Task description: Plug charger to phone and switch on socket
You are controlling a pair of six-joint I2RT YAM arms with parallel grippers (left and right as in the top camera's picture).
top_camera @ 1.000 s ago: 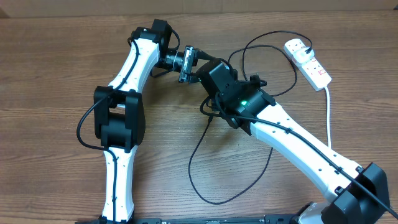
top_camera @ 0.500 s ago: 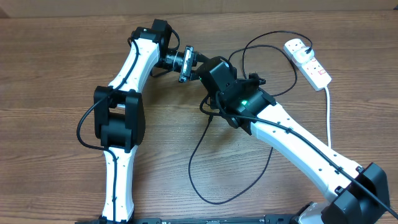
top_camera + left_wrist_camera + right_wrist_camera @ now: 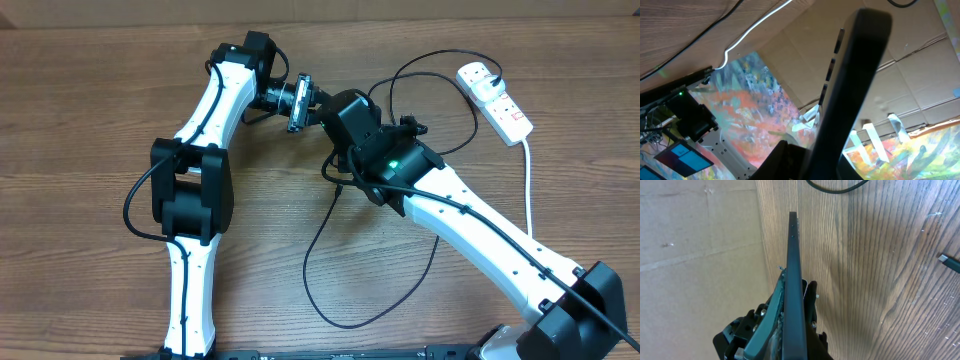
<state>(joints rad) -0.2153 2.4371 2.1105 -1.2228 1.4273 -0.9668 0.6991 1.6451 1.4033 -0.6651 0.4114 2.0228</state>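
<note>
Not much of the job looks done. The phone point(image 3: 794, 270) is off the table point(image 3: 100, 100), held edge-on near twelve o'clock where the two arms meet. The right gripper point(image 3: 792, 300) has its fingers pressed against both faces of it. The left gripper point(image 3: 300, 100) sits right against it too, but I cannot tell whether it is clamped.

The charger point(image 3: 306, 270) lies in a loose loop toward six o'clock. No plug shows at the phone, so I judge the plugging-in remains to be done, and the switch after it.

The socket point(image 3: 495, 100) rests untouched at two o'clock, its switches too small to read.

The table is bare wood grain, backed by a cardboard wall point(image 3: 700, 240).
</note>
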